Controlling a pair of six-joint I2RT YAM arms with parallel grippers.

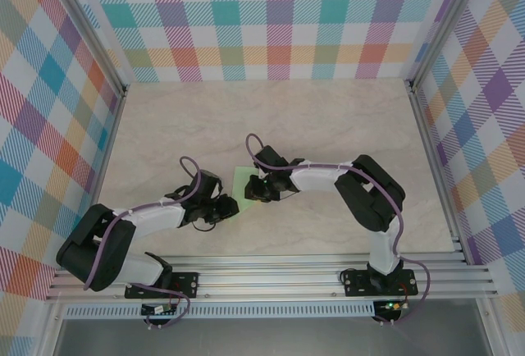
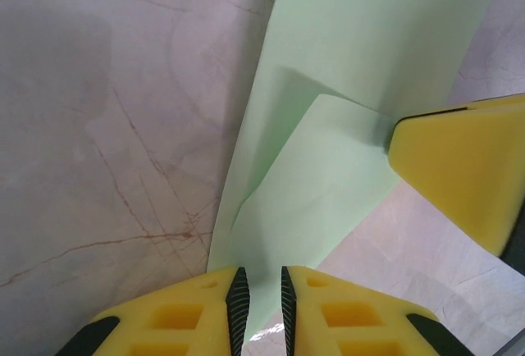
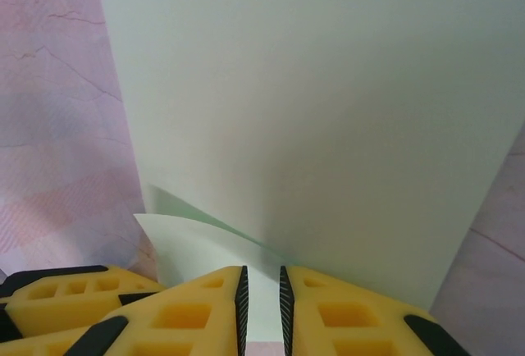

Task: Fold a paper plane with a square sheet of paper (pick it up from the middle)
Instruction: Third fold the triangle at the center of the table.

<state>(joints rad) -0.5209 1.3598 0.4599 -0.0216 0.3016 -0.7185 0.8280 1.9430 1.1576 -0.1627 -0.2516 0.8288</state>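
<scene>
The square sheet of paper is pale green and lies on the marble table between my two grippers, partly hidden under them. In the left wrist view the paper shows a folded flap with a crease. My left gripper stands over the paper's near corner, its jaws a narrow gap apart with paper seen in the gap. One of the right gripper's yellow fingers rests on the flap. My right gripper is low on the paper, jaws also narrowly apart, a raised flap just left of it.
Checkered walls close the table in at the back and on both sides. An aluminium rail runs along the near edge by the arm bases. Bare marble tabletop lies behind the paper.
</scene>
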